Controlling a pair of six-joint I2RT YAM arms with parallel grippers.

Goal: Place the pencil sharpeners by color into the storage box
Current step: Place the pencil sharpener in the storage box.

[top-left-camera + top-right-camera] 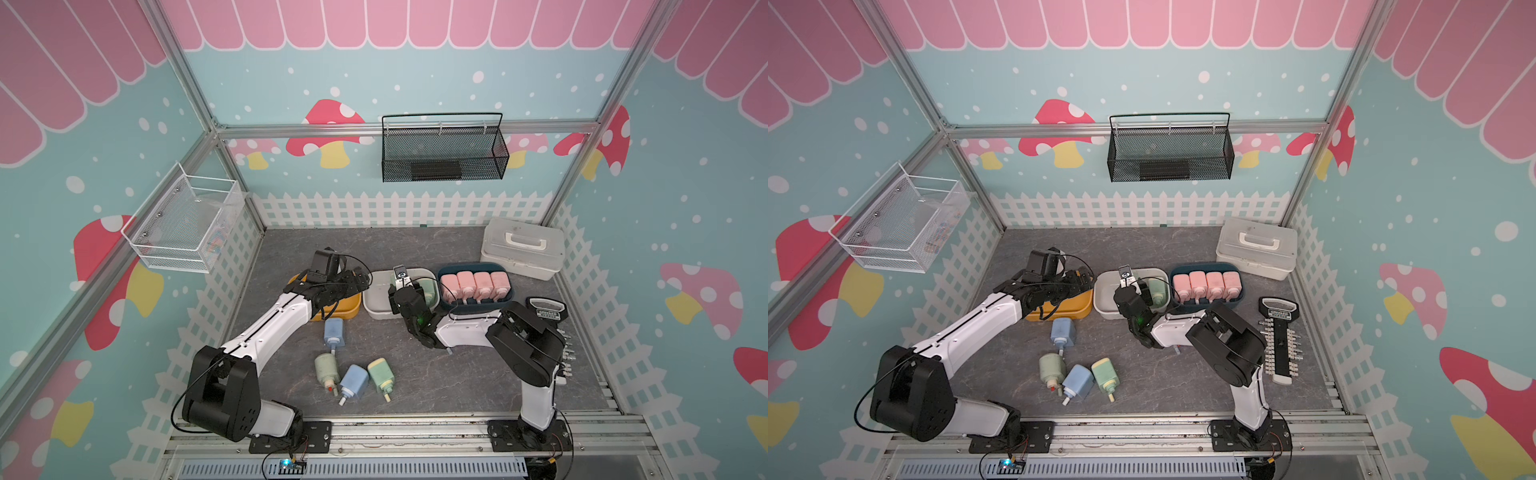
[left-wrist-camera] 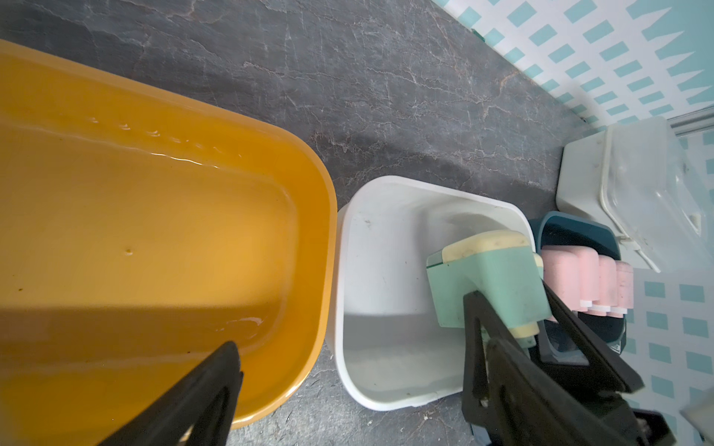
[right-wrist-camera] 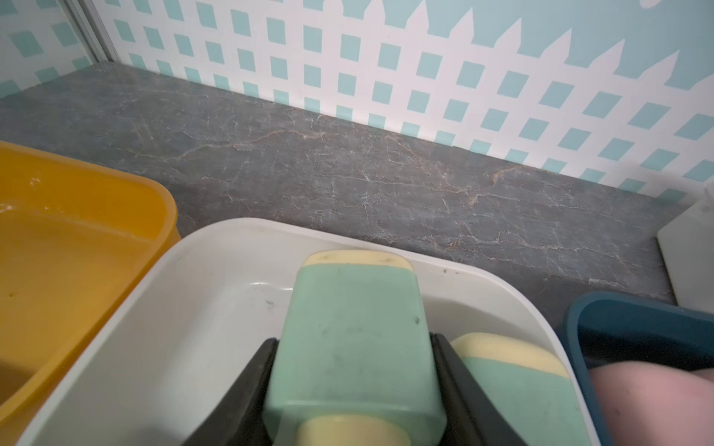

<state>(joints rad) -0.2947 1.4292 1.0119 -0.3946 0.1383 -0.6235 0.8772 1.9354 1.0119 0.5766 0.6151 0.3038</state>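
Right wrist view: right gripper [image 3: 353, 347] fingers clamp a green pencil sharpener [image 3: 347, 316] over the white bin [image 3: 232, 231]. Settle it beside its green neighbour [image 3: 514, 382], then release. Left gripper [image 1: 360, 277] gapes empty.

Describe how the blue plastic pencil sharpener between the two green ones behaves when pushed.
The blue plastic pencil sharpener looks rigid: boxy shell. Lying flat, it likely slides, not rolls. Its stub may snag the neighbouring green plastic sharpener.
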